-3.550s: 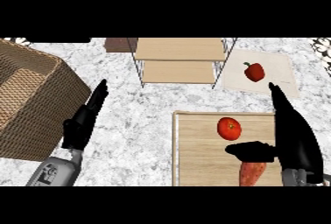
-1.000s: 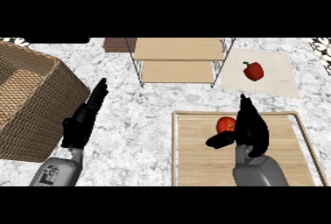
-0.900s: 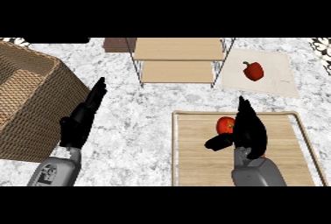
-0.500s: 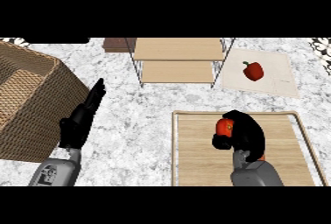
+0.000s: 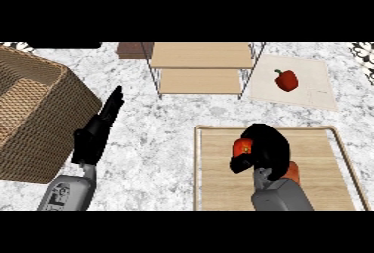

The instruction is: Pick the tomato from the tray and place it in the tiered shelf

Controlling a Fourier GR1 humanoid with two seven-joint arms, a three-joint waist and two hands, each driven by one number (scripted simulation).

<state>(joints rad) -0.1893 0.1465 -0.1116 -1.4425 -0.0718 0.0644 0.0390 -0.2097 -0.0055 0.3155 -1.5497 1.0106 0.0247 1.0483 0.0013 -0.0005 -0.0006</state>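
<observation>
The red tomato (image 5: 242, 147) sits at the upper middle of the light wooden tray (image 5: 321, 168), mostly covered by my right hand (image 5: 264, 148), whose fingers and thumb are curled round it. The tiered shelf (image 5: 202, 66) with its two pale wooden levels stands at the back, up and left of the tray. My left hand (image 5: 99, 129) rests open at the left, fingers pointing up, beside the basket.
A large wicker basket (image 5: 33, 113) fills the left side. A red pepper (image 5: 286, 80) lies on a pale cutting board (image 5: 314, 94) right of the shelf. Another orange-red item (image 5: 291, 171) peeks out beside my right wrist on the tray. A brown block (image 5: 132, 50) sits left of the shelf.
My right hand moved left across the tray from its right side to the tomato, then its fingers curled over it. The left hand stayed still.
</observation>
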